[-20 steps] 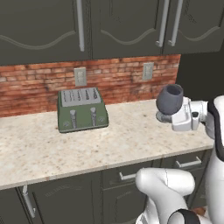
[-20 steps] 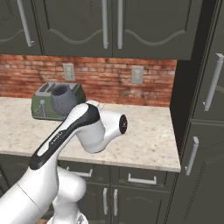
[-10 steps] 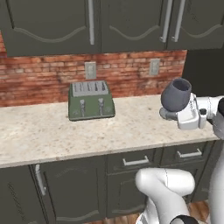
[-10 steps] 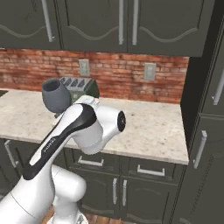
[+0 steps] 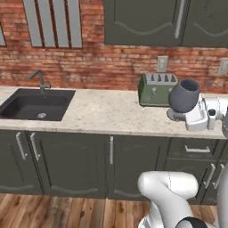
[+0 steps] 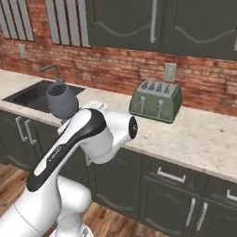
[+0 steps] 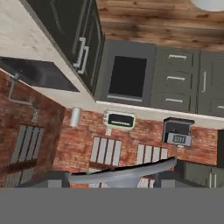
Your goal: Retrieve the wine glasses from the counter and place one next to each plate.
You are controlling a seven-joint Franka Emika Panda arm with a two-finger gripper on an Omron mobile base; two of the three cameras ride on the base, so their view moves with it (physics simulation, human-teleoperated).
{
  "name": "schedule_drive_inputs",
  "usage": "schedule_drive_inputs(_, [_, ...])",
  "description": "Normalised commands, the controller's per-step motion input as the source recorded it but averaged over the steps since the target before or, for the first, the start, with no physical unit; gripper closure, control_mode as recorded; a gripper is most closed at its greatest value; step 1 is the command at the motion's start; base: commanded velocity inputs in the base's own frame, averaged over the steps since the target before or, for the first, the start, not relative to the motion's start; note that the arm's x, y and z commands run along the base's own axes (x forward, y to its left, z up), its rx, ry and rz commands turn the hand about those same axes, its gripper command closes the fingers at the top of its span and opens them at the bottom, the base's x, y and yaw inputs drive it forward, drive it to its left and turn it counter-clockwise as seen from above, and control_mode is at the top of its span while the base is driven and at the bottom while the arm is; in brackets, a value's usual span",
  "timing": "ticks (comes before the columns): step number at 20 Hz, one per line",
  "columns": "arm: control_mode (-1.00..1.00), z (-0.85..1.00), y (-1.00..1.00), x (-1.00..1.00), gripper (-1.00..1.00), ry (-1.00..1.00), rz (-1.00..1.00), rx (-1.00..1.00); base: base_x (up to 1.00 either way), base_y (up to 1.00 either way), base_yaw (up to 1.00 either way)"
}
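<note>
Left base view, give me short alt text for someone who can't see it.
A white robot gripper holds a dark wine glass above a beige counter, in front of a green toaster. A dark sink with a faucet lies left, under a brick wall.

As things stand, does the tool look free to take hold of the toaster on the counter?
Probably not. The tool already carries a dark wine glass, so its fingers are occupied. The green toaster stands unobstructed on the counter, but the glass would need setting down first.

Ahead of me a green toaster (image 5: pixel 156 89) stands against the brick wall (image 5: pixel 111 67); a dark sink (image 5: pixel 35 104) with faucet (image 5: pixel 40 80) lies well left.
</note>
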Motion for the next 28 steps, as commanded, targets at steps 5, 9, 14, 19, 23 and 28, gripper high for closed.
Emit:
schedule_drive_inputs(5, [1.00, 0.00, 0.00, 0.00, 1.00, 0.00, 0.00, 0.00, 0.00, 0.37, 0.93])
schedule_drive_inputs(9, [1.00, 0.00, 0.00, 0.00, 1.00, 0.00, 0.00, 0.00, 0.00, 0.04, 1.00])
schedule_drive_inputs(14, [1.00, 0.00, 0.00, 0.00, 1.00, 0.00, 0.00, 0.00, 0.00, 0.00, 1.00])
schedule_drive_inputs(19, [1.00, 0.00, 0.00, 0.00, 1.00, 0.00, 0.00, 0.00, 0.00, 0.00, 1.00])
schedule_drive_inputs(23, [1.00, 0.00, 0.00, 0.00, 1.00, 0.00, 0.00, 0.00, 0.00, 0.00, 1.00])
schedule_drive_inputs(28, [1.00, 0.00, 0.00, 0.00, 1.00, 0.00, 0.00, 0.00, 0.05, 0.00, 1.00])
